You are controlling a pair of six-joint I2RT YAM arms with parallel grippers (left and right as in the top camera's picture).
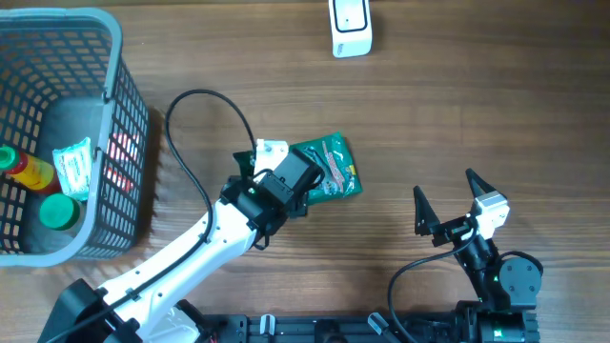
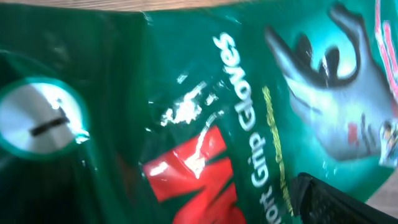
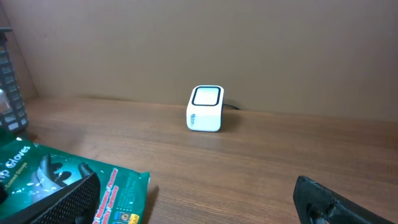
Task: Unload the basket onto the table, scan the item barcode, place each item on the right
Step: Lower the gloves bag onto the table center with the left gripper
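**Green glove packet (image 1: 329,167) flat mid-table, white scanner (image 1: 351,27) at far edge**

Lying face up, showing white "Grip Gloves" lettering, a red logo, a grey glove picture. Sitting upright well apart, dark-rimmed window tilting upward.

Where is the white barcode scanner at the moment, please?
In the overhead view the white scanner stands at top centre, alone, well beyond the green glove packet.

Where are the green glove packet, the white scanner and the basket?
green glove packet (image 1: 334,170), overhead view, its printed front.
white scanner (image 3: 204,116), right wrist view, its front face.
basket (image 1: 129,181), overhead view, its right wall.
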